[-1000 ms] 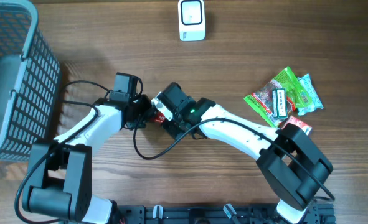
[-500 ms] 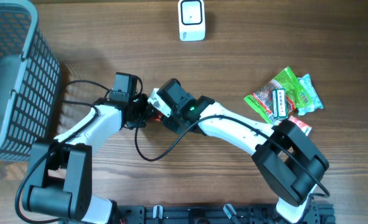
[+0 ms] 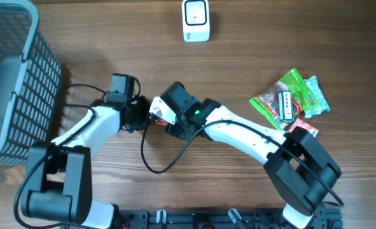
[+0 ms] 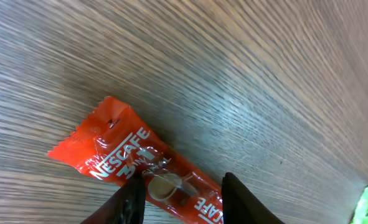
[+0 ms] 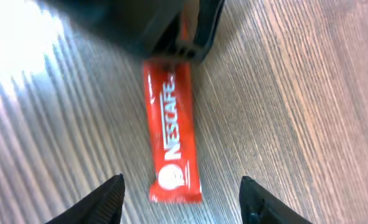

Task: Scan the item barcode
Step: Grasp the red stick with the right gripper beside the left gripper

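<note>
Wood table under all. Grey mesh basket far left of white scanner. Snack pkts lower right of scanner, well apart. Left gripper & right gripper tip to tip below scanner, slightly left. Red Nescafe sachet betw. them: one end under part-open left fingers; right fingers apart, either side of other end, not touching.

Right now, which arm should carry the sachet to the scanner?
Left. The left gripper is part open over one end of the Nescafe sachet, while the right gripper hangs open with its fingers clear of it.
</note>
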`<state>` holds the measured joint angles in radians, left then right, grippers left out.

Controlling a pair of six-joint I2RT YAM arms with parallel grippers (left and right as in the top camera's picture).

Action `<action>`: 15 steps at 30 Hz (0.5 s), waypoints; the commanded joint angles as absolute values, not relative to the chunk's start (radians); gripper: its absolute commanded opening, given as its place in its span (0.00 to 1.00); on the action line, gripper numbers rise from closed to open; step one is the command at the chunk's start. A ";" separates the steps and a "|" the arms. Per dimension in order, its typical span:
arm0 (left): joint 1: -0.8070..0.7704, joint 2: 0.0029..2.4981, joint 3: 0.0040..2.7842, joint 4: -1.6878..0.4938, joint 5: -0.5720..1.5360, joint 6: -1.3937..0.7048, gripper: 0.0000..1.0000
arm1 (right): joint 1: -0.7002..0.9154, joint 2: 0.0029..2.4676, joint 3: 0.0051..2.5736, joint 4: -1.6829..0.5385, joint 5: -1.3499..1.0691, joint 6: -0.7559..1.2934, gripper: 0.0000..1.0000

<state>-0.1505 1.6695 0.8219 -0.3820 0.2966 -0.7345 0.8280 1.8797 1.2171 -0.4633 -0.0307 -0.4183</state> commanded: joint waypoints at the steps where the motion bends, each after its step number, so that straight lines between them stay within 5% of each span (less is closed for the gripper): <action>1: -0.114 1.700 0.802 -0.396 0.283 -0.688 0.37 | 0.831 1.844 1.200 -0.479 -0.083 -0.527 0.59; 8: -0.114 1.700 0.802 -0.393 0.303 -0.693 0.36 | 0.831 1.876 1.169 -0.386 -0.114 -0.551 0.57; 15: -0.107 1.700 0.802 -0.396 0.325 -0.693 0.39 | 0.830 1.967 1.169 -0.326 -0.145 -0.551 0.43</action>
